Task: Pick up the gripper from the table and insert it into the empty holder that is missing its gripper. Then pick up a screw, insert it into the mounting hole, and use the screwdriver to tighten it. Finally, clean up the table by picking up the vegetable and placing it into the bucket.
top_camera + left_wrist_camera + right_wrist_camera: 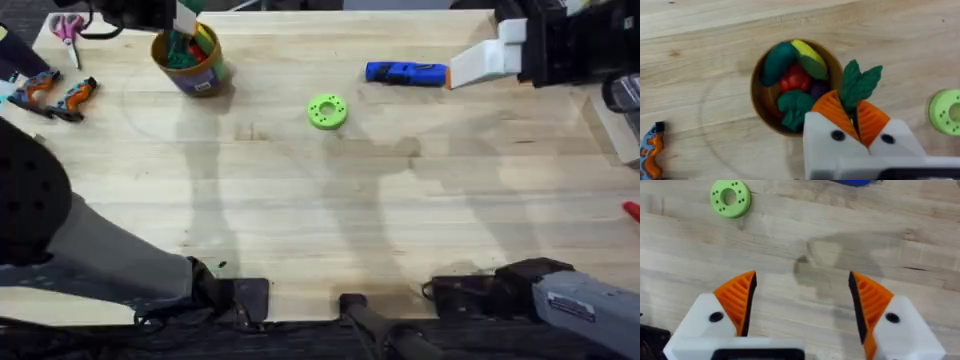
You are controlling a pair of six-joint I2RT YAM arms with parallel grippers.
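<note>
While pinched between the left gripper's [854, 117] fingers, the vegetable [858, 85] overhangs the bucket [758, 102].

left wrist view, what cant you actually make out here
- Vegetable: lower end hidden between the left gripper pads; leafy top shows.
- Bucket: near rim covered by the gripper body; its floor lies under the toys.
- Lime-green disc: cut by the frame edge.
- Orange-and-blue tool: mostly out of frame.
</note>
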